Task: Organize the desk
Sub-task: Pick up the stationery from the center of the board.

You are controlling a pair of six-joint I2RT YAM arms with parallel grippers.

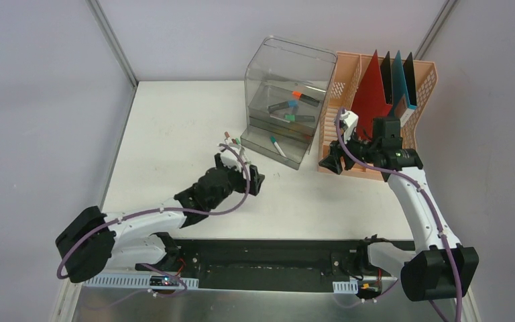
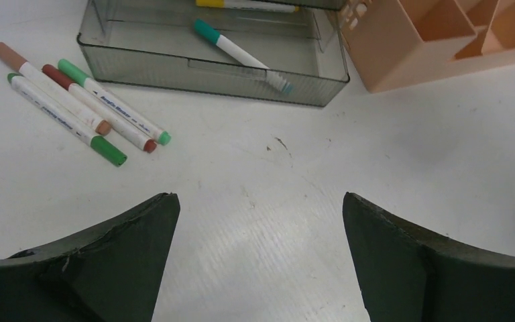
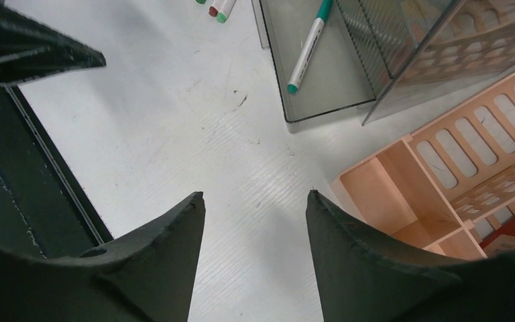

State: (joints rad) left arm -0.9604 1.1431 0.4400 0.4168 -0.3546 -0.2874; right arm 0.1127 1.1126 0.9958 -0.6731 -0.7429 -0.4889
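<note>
The white desk (image 1: pixel 174 134) carries several loose markers (image 1: pixel 231 139) lying side by side just left of a clear tiered organizer (image 1: pixel 285 100). In the left wrist view the markers (image 2: pixel 80 100) lie ahead and to the left of my left gripper (image 2: pixel 260 196), which is open with only bare desk between its fingers. One teal-capped marker (image 2: pixel 241 54) rests in the organizer's lowest tray. My right gripper (image 3: pixel 255 194) hovers open over the desk at the front left corner of the peach file rack (image 3: pixel 402 181), holding nothing.
The peach rack (image 1: pixel 382 100) at the back right holds upright red, black and teal folders. More pens lie on the organizer's upper tiers (image 1: pixel 295 104). Grey walls close in the back and sides. A black rail (image 1: pixel 261 261) runs along the front edge.
</note>
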